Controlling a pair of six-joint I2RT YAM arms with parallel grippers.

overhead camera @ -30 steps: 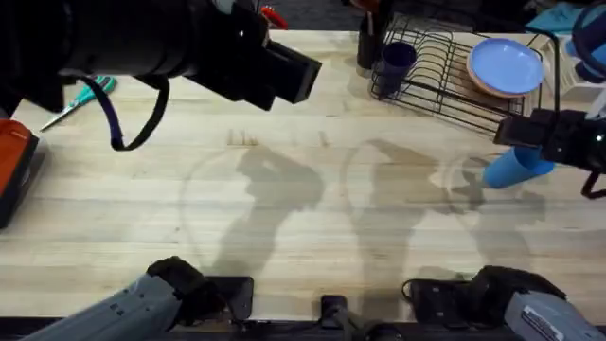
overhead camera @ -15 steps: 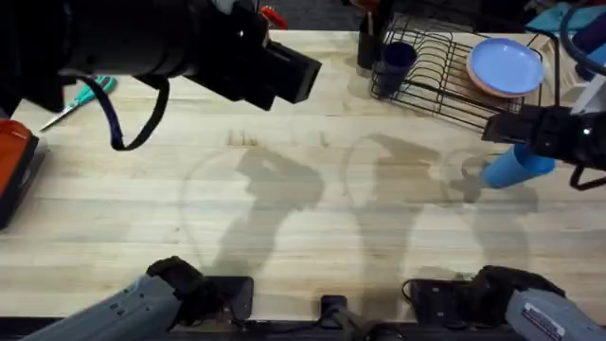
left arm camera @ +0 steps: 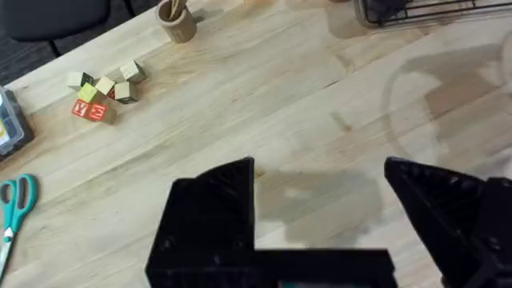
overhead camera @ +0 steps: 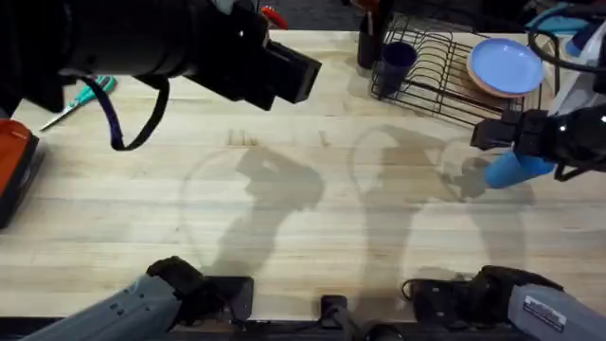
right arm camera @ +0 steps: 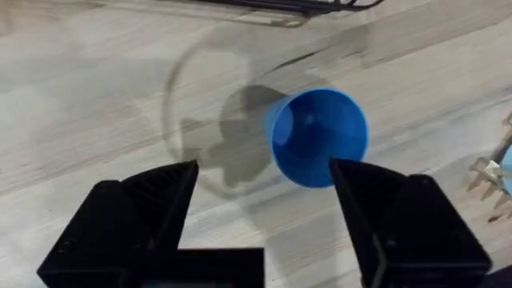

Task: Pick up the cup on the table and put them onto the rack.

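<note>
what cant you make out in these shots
- Teal scissors: partly hidden under the large, blurred left arm in the overhead view, and cut off by the edge of the left wrist view.
- Orange object: cut off by the overhead view's left edge, so I cannot tell what it is.
- Light blue cup: the right arm covers one end in the overhead view, so I cannot tell whether it rests on the table.

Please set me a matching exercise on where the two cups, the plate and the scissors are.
Things:
1. navy cup
2. light blue cup
3. plate
4. scissors

Places:
A. on the table, by the right gripper
B. at the table's left side
C. at the rack's left end
D. on the rack's right part

Pairs: 1-C, 2-A, 3-D, 4-B
</note>
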